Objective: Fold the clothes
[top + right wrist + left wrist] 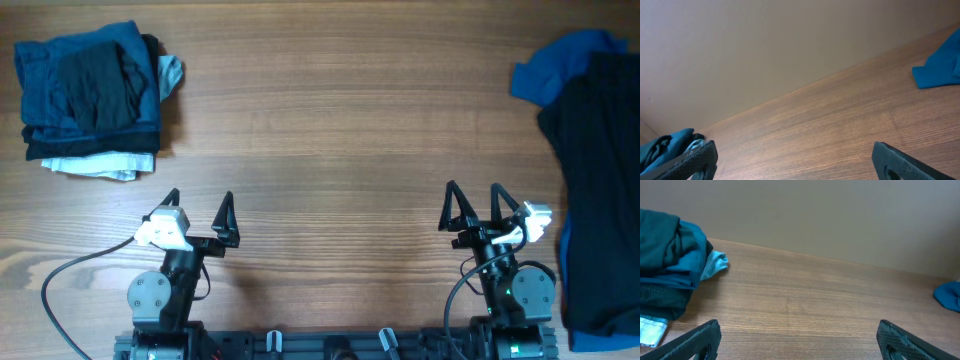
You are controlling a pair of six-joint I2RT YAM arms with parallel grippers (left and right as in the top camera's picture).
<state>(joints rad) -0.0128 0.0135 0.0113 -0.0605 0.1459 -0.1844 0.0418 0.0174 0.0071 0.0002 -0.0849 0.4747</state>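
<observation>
Wood table (pixel 340 130): brown grain, running under both my arms.
Folded stack (pixel 92 95): blue, black and white garments, far-left corner, well apart from my fingers.
Black T-shirt (pixel 600 180): unfolded, sprawled down the right edge, near my right gripper (pixel 472 200).
Royal-blue shirt (pixel 560 70): rumpled, poking out beneath the black one.
Left gripper (pixel 200 205): spread wide, empty.
Right gripper: spread wide, empty.
</observation>
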